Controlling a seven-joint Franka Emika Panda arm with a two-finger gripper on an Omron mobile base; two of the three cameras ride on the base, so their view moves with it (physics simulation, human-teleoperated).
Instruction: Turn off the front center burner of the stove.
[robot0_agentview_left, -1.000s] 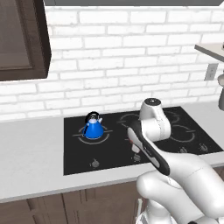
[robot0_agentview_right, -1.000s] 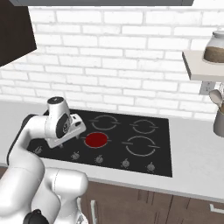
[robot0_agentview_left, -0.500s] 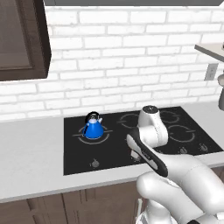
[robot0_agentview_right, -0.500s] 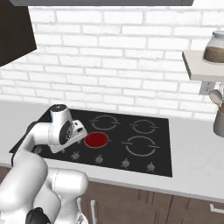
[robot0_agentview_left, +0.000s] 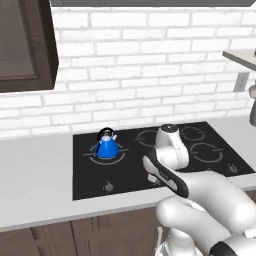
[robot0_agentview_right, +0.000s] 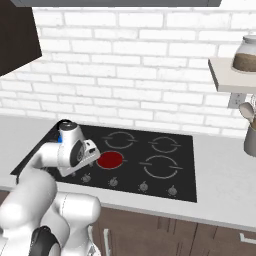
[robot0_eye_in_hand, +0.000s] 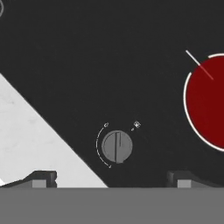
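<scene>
The front center burner (robot0_agentview_right: 110, 159) glows as a solid red disc on the glossy black stove (robot0_agentview_right: 150, 175); in the hand view the burner (robot0_eye_in_hand: 210, 100) sits at the right edge. My gripper (robot0_eye_in_hand: 113, 180) hangs open just above the stove's front strip, its two fingertips (robot0_eye_in_hand: 41, 178) spread wide with nothing between them. A small grey knob (robot0_eye_in_hand: 117, 146) lies directly ahead between the tips, its slot pointing straight up the picture. In the right base view the hand hovers over the leftmost knobs (robot0_agentview_right: 86, 177), just left of the red disc.
A blue kettle (robot0_agentview_left: 106, 145) stands on the rear left burner. Pale counter (robot0_eye_in_hand: 26, 140) borders the stove's front edge. More knobs (robot0_agentview_right: 143, 186) run along the front strip. A shelf with a jar (robot0_agentview_right: 245, 55) and a utensil holder (robot0_agentview_right: 249, 135) are at the far right.
The arm has swung down and forward, bringing the hand lower over the stove's front knob row. The red burner and the kettle have not moved.
</scene>
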